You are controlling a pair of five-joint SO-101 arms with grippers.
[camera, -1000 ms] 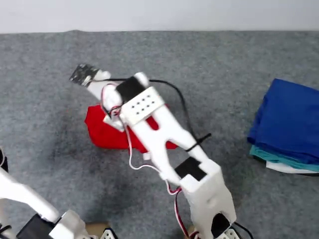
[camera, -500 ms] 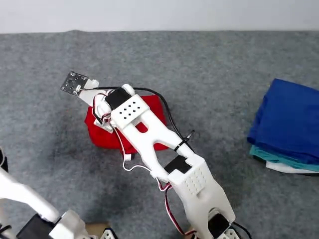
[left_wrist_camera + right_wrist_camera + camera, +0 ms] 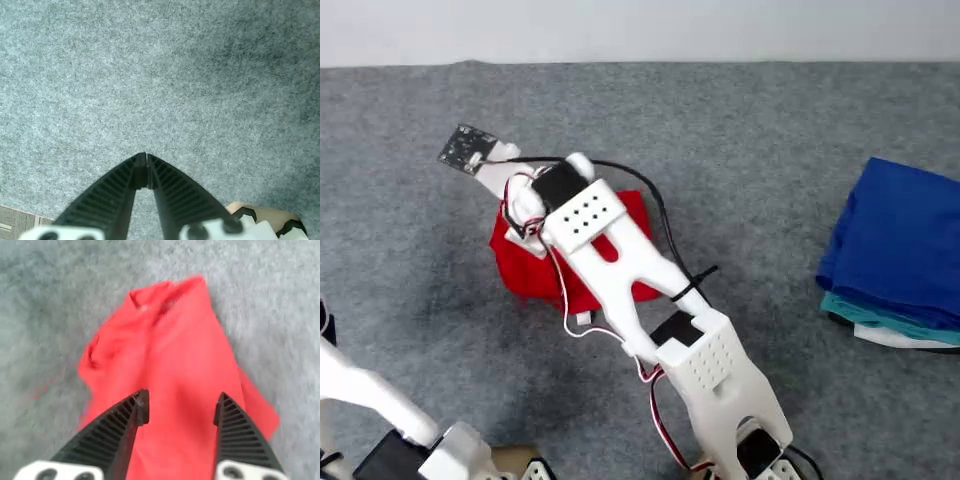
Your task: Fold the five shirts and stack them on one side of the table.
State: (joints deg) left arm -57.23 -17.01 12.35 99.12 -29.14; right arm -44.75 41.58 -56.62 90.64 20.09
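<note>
A crumpled red shirt (image 3: 525, 268) lies left of the table's middle, partly under my right arm (image 3: 620, 262). In the right wrist view the red shirt (image 3: 170, 355) is bunched, with folds and a narrow far end. My right gripper (image 3: 182, 402) hangs open just above it, its fingers (image 3: 135, 412) spread over the cloth and holding nothing. My left gripper (image 3: 146, 159) is shut and empty over bare grey carpet near the front left, where the left arm (image 3: 380, 400) shows in the high view.
At the right edge lies a stack of folded shirts: blue (image 3: 900, 240) on top, teal (image 3: 880, 318) below, then white (image 3: 905, 340), black at the bottom. Grey carpet (image 3: 760, 140) covers the table, and a white wall runs along the far edge.
My right arm has swung a little to the left over the red shirt, dipped, then its wrist rose slightly. The shirt and the left arm have not moved.
</note>
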